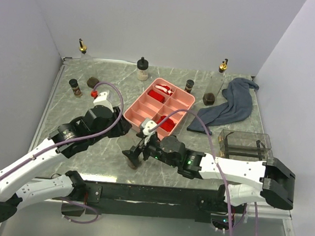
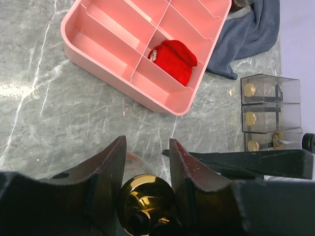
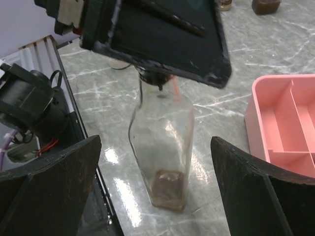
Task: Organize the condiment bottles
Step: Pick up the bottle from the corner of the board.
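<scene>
Squarish clear glass bottle (image 3: 160,142), perhaps brown dregs

overhead looks down; close wrist views share bottle (image 3: 161,142).

Left claw (image 2: 146,145) tight around a gold bottle spout (image 2: 142,197), pink tray (image 2: 112,30) beyond.

Your clear bottle (image 3: 161,142), gold-spouted with brown dregs at its base, stands upright near the surface's front edge, its neck pinched between the left fingers (image 2: 106,182). A cream black-capped bottle (image 1: 143,68) stands upright at the back, well apart.
</scene>
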Robot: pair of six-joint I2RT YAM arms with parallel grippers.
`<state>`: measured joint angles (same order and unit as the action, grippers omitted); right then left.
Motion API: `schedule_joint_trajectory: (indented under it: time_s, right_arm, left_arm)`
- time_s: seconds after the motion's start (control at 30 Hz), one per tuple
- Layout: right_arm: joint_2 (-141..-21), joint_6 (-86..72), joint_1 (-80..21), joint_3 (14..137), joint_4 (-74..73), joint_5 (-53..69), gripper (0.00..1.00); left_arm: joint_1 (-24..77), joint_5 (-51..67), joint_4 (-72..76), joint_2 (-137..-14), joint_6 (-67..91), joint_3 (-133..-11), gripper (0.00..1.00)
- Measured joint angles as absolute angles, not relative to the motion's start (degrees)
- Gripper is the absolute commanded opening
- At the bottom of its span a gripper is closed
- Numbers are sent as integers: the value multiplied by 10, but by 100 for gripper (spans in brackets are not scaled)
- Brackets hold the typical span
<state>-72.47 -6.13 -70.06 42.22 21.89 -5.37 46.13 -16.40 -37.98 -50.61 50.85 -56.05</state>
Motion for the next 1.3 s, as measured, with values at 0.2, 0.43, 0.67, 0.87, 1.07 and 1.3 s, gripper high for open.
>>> schedule_joint_trajectory:
  time_s: [0.2,0.43,0.67,0.87,1.07,1.3]
  right_arm:
    - [-775,-47,-726,455,227,-104,99]
    - [-824,-44,-736,478,229,-163,76]
    - [-835,-37,-741,477,243,-181,30]
    - [-834,-34,-741,458,281,-182,0]
    - [-810,-40,-740,432,295,-186,0]
    - [-770,-51,-740,400,278,-191,0]
  left_arm:
    - [462,-164,-382,-504,510,-561,12]
    - [464,-164,-389,-499,516,-561,17]
    - [465,-162,-389,-497,518,-561,46]
    - [466,-146,-377,-492,528,-562,96]
    - [466,-167,-416,-497,522,-612,97]
    - [466,-223,-410,-506,491,-748,97]
